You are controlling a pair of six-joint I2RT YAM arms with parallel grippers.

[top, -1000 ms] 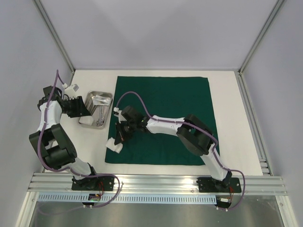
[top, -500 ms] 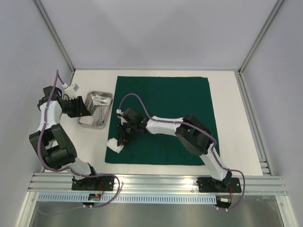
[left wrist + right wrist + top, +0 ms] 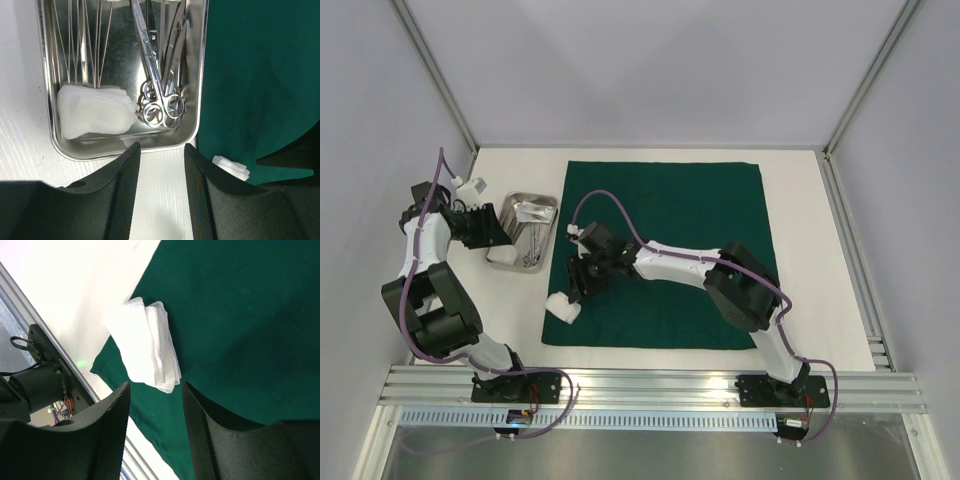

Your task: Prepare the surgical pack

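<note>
Hovering with jaws spread and empty, the right tool (image 3: 155, 390) hangs just above a folded gauze pad (image 3: 145, 342) that straddles the left edge of the dark green cloth (image 3: 240, 315), apparently where the pack is being assembled. Its arm stretches low across the cloth. The left tool (image 3: 161, 147), half spread and holding nothing, waits over the steel tray (image 3: 200, 75) of scissors (image 3: 160, 100) beside the cloth on the surface (image 3: 795, 250).

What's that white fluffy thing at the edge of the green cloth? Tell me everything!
It is a folded gauze pad, white, soft, woven-looking, with its layers showing along one edge. It lies flat near the front left corner of the green cloth, part on the cloth and part on the white table. Nothing grips it.
</note>
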